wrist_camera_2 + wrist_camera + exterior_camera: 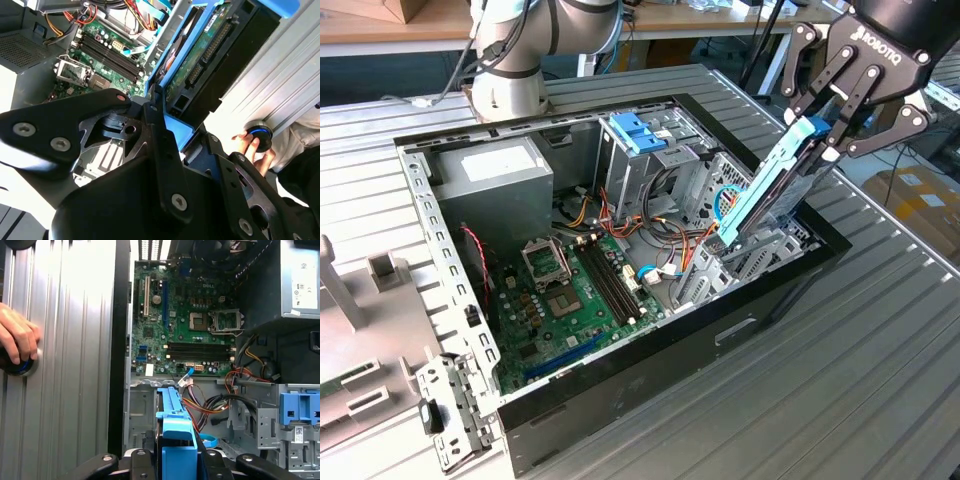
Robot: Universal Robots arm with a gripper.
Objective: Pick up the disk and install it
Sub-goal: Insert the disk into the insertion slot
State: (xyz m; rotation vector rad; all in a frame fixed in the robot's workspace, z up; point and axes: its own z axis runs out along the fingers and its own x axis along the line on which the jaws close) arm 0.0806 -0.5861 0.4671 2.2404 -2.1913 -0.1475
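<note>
1 end effector (825, 135) is clamped across the blue rail at the upper end of 1 disk (767, 190). The disk is held tilted, with its lower end inside the open computer case (620, 400) near the corner at the exterior view's right, apparently so that it can enter the bay there edge-first. The case is laid on its side on the counter (850, 380), exposing 1 motherboard (570, 300), 1 grey power supply (495, 175) and 1 drive cage (638, 140) with a blue latch. In the first wrist view, 1 hand (17, 337) is seen on a round knob (20, 366).
</note>
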